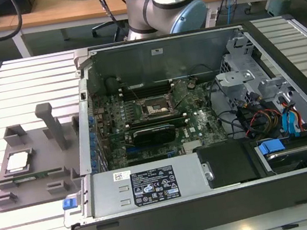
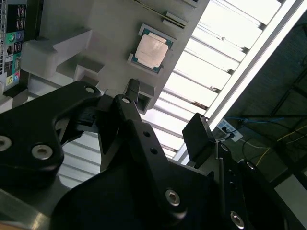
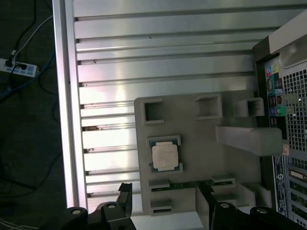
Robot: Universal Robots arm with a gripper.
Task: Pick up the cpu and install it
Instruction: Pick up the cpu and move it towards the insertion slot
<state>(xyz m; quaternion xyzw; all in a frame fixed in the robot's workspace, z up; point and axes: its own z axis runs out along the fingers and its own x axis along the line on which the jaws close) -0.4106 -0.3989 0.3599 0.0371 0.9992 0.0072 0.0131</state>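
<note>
Silvery cpu (image 3: pixel 166 156) sits in its grey holder (image 3: pixel 201 124) beside the case (image 1: pixel 216 199). The gripper (image 3: pixel 163 194) hovers over it, fingers (image 3: pixel 125 196) spread wide, nothing held. Come down off-centre and a finger could clip the holder's rim, I'd say.

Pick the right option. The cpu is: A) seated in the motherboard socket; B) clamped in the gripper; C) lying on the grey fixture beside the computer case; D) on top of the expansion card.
C: the cpu lies in a recess of the grey fixture, outside the computer case.
</note>
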